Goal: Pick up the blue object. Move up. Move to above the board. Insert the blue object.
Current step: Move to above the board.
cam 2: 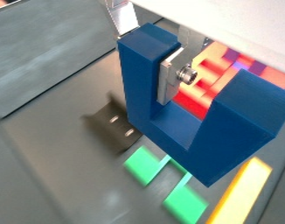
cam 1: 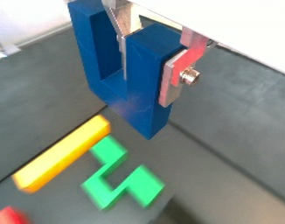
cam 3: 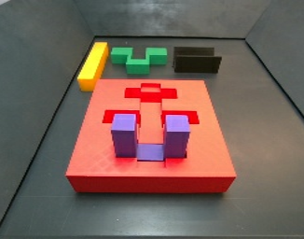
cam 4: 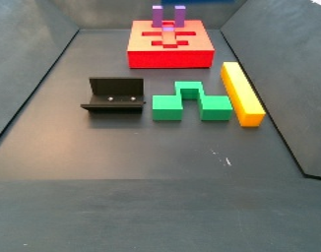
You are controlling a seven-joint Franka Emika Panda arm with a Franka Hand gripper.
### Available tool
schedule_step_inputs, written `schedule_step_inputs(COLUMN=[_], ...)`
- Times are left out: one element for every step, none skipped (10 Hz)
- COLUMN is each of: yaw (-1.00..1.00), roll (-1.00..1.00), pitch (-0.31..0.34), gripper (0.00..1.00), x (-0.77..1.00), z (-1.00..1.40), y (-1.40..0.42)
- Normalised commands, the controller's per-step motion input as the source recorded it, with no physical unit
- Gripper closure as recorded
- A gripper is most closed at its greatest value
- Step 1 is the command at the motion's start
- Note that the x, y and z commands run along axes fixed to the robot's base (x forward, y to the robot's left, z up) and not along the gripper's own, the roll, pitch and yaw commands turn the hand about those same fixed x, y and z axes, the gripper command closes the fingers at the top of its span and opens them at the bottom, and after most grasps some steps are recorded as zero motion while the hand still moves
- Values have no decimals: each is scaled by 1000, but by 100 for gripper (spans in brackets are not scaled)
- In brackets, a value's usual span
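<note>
My gripper [cam 1: 148, 63] is shut on one prong of the dark blue U-shaped object [cam 1: 115, 87] and holds it in the air above the dark floor; the other prong stands free. Both wrist views show this grip, with a silver finger [cam 2: 172, 77] pressed flat on the prong of the blue object [cam 2: 191, 131]. The red board [cam 3: 148, 154] lies flat with a purple U-shaped block [cam 3: 122, 132] standing in it, and it also shows in a side view [cam 4: 172, 51]. A strip of the board [cam 2: 194, 103] shows behind the blue object. Neither side view shows the gripper, but one shows the bottom edge of the blue object.
A yellow bar [cam 1: 63, 156] and a green block [cam 1: 119, 179] lie on the floor below the held object. Both side views show the yellow bar [cam 4: 241, 92], the green block [cam 4: 190, 103] and the dark fixture [cam 4: 114, 96] beside the board. The fixture [cam 2: 114, 124] is below the gripper.
</note>
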Motion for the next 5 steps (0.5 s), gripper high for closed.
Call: schedule_step_inputs(yaw=[-18, -3, 2, 4, 5], roll=[-6, -13, -8, -7, -14], pitch=[16, 12, 15, 16, 12], gripper=[100, 100, 100, 100, 100], x=[-154, -151, -151, -151, -153], z=[161, 166, 171, 174, 178], y=[-1400, -1400, -1400, -1400, -1400])
